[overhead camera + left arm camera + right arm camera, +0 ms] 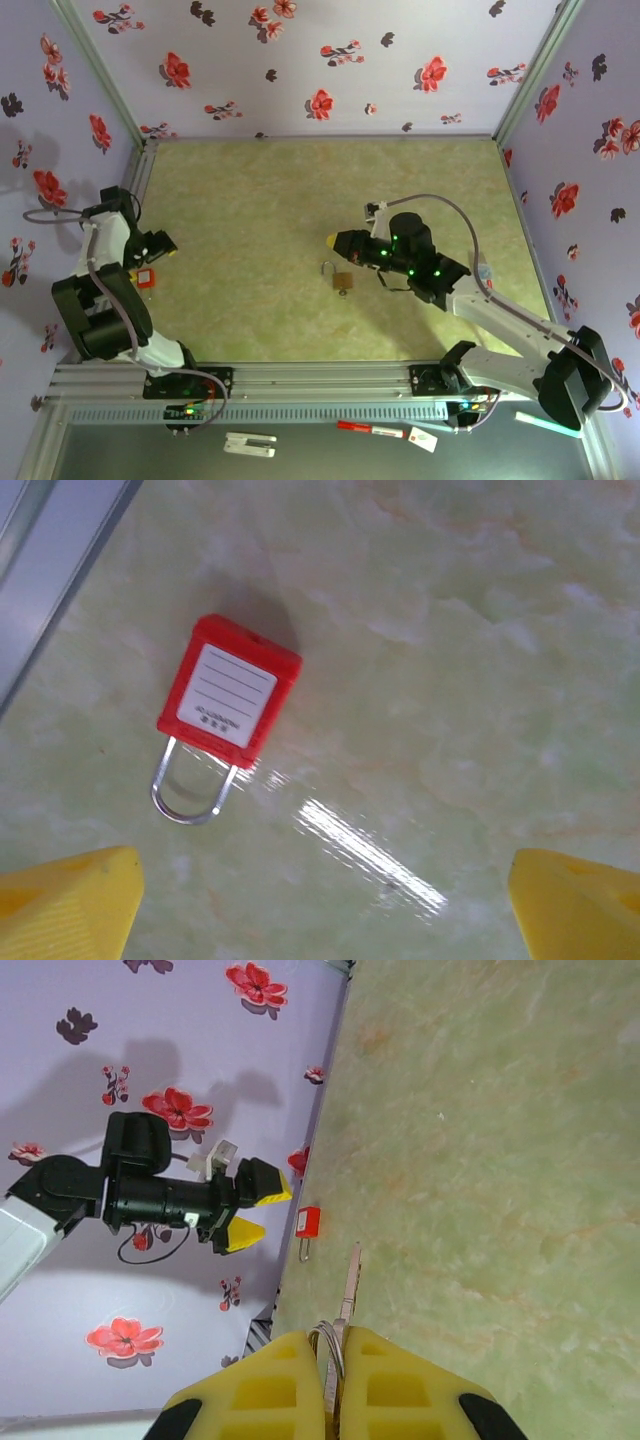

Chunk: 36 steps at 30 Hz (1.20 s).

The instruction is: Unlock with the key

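The right tool (330,1360) clamps the key (348,1278), blade pointing straight out; left tool (325,905) gapes.

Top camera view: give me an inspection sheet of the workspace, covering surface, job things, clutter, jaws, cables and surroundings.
Surface: green marbled tabletop, glossy.
Job's things: red padlock lying flat near the left edge; brass padlock mid-table; key on a ring.
Clutter: white clip, red marker and white tag on the grey ledge behind the arm bases.
Jaws: left wide open above the red padlock; right shut on the key.
Cables: grey cable looping over the right arm.
Surroundings: purple floral walls.
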Available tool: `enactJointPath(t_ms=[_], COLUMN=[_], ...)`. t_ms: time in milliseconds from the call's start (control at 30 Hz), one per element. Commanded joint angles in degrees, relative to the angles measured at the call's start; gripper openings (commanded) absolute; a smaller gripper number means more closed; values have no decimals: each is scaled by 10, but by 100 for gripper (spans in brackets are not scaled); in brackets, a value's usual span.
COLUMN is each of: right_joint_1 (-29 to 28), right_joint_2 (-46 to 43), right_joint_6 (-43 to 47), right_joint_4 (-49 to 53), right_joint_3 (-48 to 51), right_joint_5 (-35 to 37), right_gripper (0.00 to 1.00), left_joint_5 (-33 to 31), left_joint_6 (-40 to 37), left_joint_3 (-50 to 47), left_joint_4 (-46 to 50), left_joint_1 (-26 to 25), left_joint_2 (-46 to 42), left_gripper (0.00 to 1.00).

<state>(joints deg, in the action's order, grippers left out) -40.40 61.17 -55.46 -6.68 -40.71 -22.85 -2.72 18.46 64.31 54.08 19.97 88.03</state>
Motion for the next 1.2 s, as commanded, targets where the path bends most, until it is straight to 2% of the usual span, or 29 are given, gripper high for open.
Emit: enactJointPath(t_ms=[0, 67, 200, 433, 500, 800, 1167], right_joint_1=[9, 12, 17, 23, 23, 27, 28], right_joint_2=[-10, -8, -4, -14, -15, -26, -29], right_joint_6=[6, 3, -5, -8, -9, -12, -14], right_joint_4=[2, -3, -13, -9, -9, -9, -13], right_joint_3=[-1, 2, 4, 15, 16, 27, 39], right_joint_5=[-12, -13, -18, -21, -22, -21, -19], right_gripper=[0, 0, 0, 0, 0, 0, 0], left_joint_5=[-12, 7, -13, -15, -15, 10, 30], left_joint_6=[-77, -83, -97, -101, -101, -100, -95], left_joint_3=[10, 2, 5, 3, 7, 7, 3], left_joint_4=[3, -11, -12, -41, -39, -48, -58], left_joint_1=[23, 34, 45, 65, 67, 67, 66], left_joint_2=[25, 36, 81, 115, 131, 155, 131], left_gripper=[89, 83, 77, 73, 68, 57, 30])
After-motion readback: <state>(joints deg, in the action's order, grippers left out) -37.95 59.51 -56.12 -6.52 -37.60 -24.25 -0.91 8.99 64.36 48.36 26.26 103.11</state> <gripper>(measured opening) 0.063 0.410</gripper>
